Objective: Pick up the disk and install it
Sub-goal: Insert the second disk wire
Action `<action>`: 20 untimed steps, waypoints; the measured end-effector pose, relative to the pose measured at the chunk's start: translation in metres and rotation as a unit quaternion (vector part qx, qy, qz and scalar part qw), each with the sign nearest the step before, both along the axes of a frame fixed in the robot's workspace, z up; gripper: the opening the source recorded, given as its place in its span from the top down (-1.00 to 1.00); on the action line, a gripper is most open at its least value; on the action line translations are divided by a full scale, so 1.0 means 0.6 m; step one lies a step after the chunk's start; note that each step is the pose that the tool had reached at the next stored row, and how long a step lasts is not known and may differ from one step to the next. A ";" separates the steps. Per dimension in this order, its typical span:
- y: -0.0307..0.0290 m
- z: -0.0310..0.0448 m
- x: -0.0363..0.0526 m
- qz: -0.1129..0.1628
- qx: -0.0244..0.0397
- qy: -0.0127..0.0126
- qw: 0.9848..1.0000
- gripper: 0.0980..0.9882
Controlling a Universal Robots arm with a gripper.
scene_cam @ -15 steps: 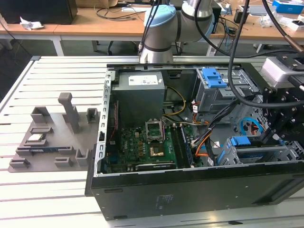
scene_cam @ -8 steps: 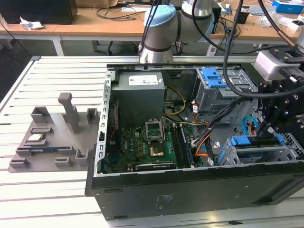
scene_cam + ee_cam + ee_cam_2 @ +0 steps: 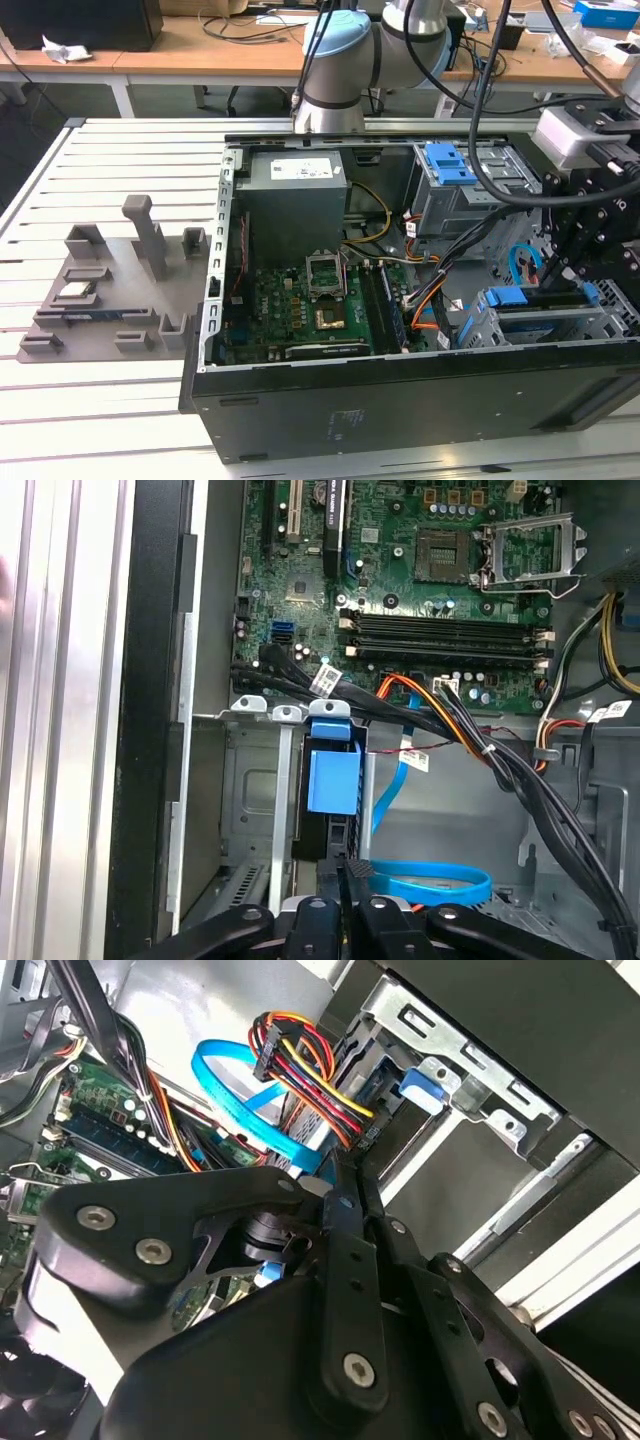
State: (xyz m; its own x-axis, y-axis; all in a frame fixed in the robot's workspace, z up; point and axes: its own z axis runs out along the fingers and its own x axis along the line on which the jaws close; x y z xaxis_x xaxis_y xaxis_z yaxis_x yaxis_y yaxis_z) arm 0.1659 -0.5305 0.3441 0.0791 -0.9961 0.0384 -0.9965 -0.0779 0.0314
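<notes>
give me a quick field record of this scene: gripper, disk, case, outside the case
gripper: gripper inside the open computer case, fingers closed thin above the drive bay
disk: blue-framed disk sits in the bay at the exterior view's right
cables: flat blue cable looped beside the gripper
outside: grey fixture plate on the table

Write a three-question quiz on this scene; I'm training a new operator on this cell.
1. True or false: the computer case is open, with its motherboard exposed.
2. In the first wrist view, the end effector is closest to: A) the processor socket; B) the metal drive cage with a blue tab; C) the memory slots.
3. Fill in: the flat looped cable beside the end effector is ___.
Key: 1 true; 2 B; 3 blue.
</notes>
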 end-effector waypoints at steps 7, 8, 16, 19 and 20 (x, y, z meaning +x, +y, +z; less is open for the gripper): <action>0.0048 0.025 0.000 0.000 0.000 0.000 1.000 0.69; 0.0086 0.038 0.000 0.000 0.000 0.000 1.000 0.73; 0.0190 0.080 0.000 0.000 0.000 0.000 1.000 0.98; 0.0190 0.081 0.000 0.000 0.000 0.000 1.000 0.98; 0.0190 0.081 0.000 0.000 0.000 0.000 1.000 0.98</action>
